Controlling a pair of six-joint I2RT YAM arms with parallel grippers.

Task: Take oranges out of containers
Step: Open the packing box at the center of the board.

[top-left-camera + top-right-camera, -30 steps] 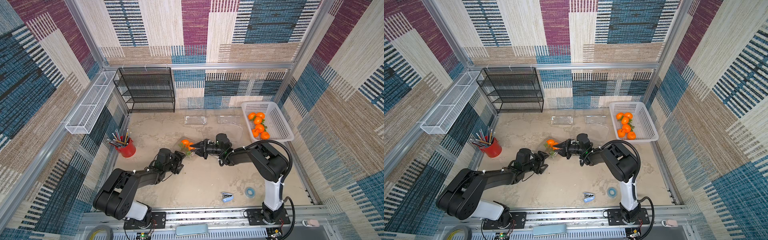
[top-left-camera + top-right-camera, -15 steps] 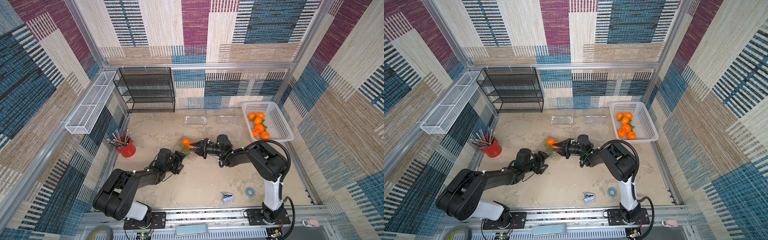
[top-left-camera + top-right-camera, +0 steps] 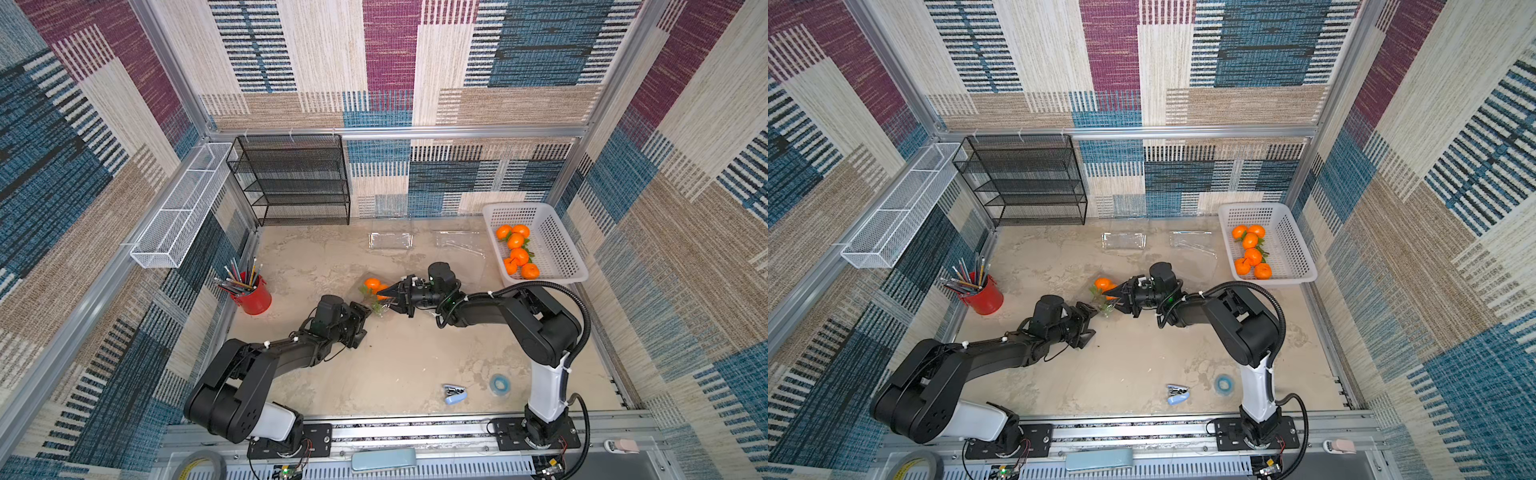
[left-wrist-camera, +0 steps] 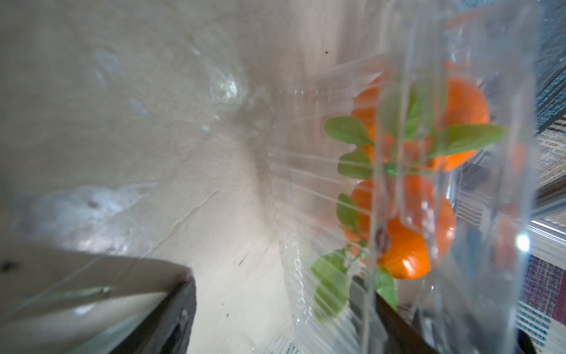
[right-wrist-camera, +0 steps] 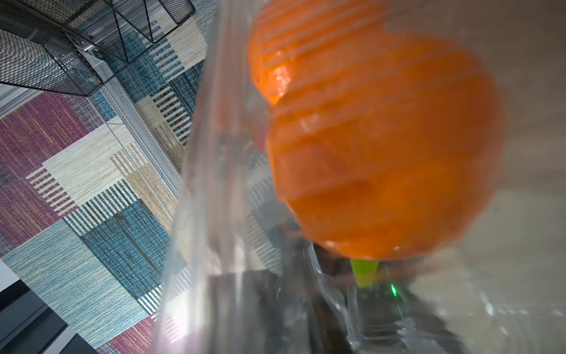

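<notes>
Right gripper [image 3: 385, 296] pinches the clear ribbed plastic clamshell box [image 3: 378, 308] holding two leafy orange mandarins [image 3: 372, 284]; left gripper [image 3: 362, 319] gapes beside it.

Bright even light, soft shadows; wrist views blurry with glare.

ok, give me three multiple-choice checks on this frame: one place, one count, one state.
1. The white basket sits: A) front left B) back right of the table C) on the black shelf.
2. Oranges in the basket: A) two B) six C) ten.
3. The two clear boxes by the back wall are: A) empty B) full of fruit C) stacked.
B: it stands in the far right corner. B: six show in both top views. A: only the table shows through them.
</notes>
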